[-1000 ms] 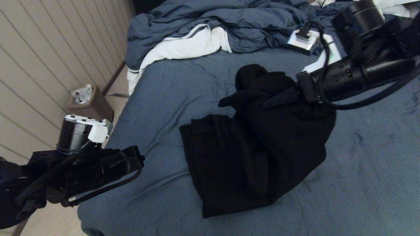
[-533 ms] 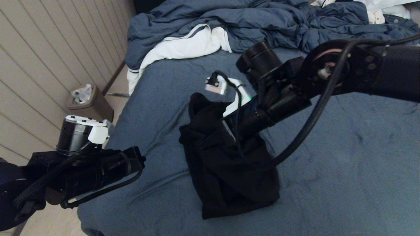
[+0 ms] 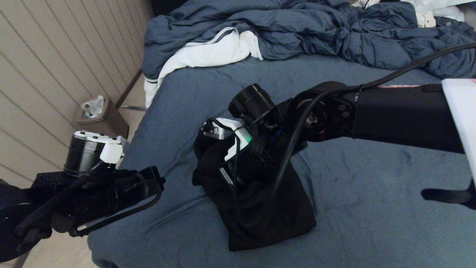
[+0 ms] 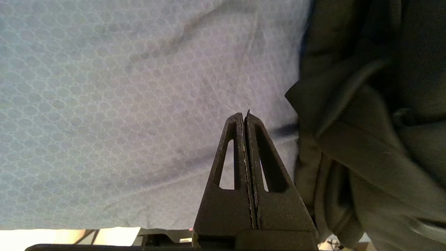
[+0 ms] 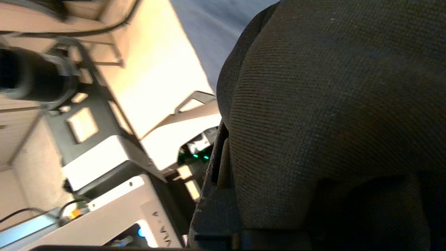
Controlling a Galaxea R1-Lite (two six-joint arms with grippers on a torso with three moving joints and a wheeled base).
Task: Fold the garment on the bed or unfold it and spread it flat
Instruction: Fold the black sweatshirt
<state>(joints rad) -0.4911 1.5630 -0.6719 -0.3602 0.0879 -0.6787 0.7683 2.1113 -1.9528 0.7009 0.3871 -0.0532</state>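
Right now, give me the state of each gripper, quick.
Left gripper: shut, empty, hanging over the bed beside the garment.
Right gripper: shut on the garment, black cloth draped over it.

We are looking at a home bedroom. A wide bed (image 3: 390,208) with a slate-blue sheet fills the view, a rumpled blue-grey duvet (image 3: 297,26) heaped at its far end, a panelled wall (image 3: 55,56) and a small wastebasket (image 3: 102,119) beside it.
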